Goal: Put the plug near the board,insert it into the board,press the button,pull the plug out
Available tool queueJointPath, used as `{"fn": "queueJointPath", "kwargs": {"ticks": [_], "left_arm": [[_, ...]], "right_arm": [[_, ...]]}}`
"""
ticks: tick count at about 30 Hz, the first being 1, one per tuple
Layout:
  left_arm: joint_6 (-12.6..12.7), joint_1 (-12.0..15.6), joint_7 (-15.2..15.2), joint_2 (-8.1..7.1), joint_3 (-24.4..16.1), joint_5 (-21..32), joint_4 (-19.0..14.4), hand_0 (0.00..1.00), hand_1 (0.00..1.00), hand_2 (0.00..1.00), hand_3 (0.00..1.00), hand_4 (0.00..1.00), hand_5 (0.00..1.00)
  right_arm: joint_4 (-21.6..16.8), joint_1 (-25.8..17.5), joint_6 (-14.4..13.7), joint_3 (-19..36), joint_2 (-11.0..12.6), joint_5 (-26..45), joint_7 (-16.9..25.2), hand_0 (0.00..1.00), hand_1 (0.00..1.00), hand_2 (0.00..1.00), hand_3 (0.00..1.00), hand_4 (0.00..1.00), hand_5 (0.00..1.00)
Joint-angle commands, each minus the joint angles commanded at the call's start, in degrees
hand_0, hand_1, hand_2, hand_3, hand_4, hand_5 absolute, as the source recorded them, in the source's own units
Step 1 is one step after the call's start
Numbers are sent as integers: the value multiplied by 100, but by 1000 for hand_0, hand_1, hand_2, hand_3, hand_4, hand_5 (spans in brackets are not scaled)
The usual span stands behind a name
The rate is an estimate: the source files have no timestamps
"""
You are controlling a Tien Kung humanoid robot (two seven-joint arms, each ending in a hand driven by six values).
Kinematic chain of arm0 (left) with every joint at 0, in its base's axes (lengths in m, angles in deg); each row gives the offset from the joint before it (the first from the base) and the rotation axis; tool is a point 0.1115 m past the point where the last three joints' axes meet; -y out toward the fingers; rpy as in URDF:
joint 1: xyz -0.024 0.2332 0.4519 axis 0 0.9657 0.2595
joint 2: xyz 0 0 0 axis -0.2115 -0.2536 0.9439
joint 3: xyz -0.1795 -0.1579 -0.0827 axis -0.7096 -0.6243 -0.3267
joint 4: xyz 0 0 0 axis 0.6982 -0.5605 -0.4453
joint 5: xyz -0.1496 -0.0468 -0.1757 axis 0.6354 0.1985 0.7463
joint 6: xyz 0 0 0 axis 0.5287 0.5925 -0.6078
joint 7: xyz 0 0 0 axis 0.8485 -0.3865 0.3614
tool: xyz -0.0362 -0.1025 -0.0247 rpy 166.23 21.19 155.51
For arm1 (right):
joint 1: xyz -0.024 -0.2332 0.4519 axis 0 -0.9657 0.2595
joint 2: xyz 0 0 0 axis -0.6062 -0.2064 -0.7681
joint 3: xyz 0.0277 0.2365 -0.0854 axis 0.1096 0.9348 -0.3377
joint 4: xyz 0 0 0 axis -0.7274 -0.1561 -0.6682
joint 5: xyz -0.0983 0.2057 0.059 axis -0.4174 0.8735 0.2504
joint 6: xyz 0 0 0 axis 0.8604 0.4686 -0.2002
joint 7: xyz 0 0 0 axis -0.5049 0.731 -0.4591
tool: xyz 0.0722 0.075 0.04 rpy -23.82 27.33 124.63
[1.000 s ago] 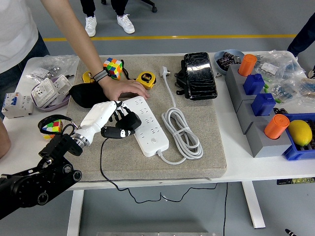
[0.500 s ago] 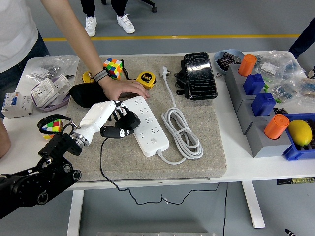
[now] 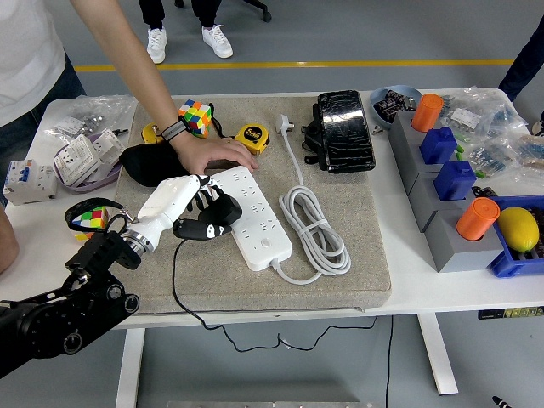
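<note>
head view | left hand (image 3: 180, 204) grips plug (image 3: 219, 212) at board (image 3: 253, 217) | unchanged | person's hand (image 3: 212, 154) steadying board

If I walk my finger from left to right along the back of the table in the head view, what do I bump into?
Bag of white sockets → colourful cube → yellow tape measure → black pouch → orange cylinder
</note>
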Motion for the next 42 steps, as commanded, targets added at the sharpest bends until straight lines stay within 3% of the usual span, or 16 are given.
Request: {"fn": "queueJointPath", "kwargs": {"ticks": [29, 30, 35, 36, 42], "left_arm": [[-188, 6, -110, 5, 16, -5, 35, 334, 454, 483, 551, 816, 2], [-197, 3, -128, 5, 10, -9, 37, 390, 488, 520, 552, 937, 44], [-191, -14, -160, 9, 15, -40, 56, 390, 488, 520, 552, 937, 44], [-183, -17, -162, 9, 17, -43, 65, 394, 494, 529, 557, 869, 2], [-187, -14, -202, 4, 29, -83, 76, 395, 489, 524, 554, 883, 2]], "right_arm": [[-23, -11, -4, 29, -6, -41, 2, 574, 642, 608, 537, 918, 478], [-23, -7, -4, 26, -4, -42, 3, 574, 641, 608, 537, 918, 478], [-26, -3, -5, 40, -2, -48, 3, 574, 641, 608, 537, 918, 478], [-26, -2, -6, 44, -2, -48, 4, 574, 640, 608, 537, 918, 479], [-26, -11, -5, 41, 2, -46, 4, 574, 641, 608, 537, 918, 478]]}}
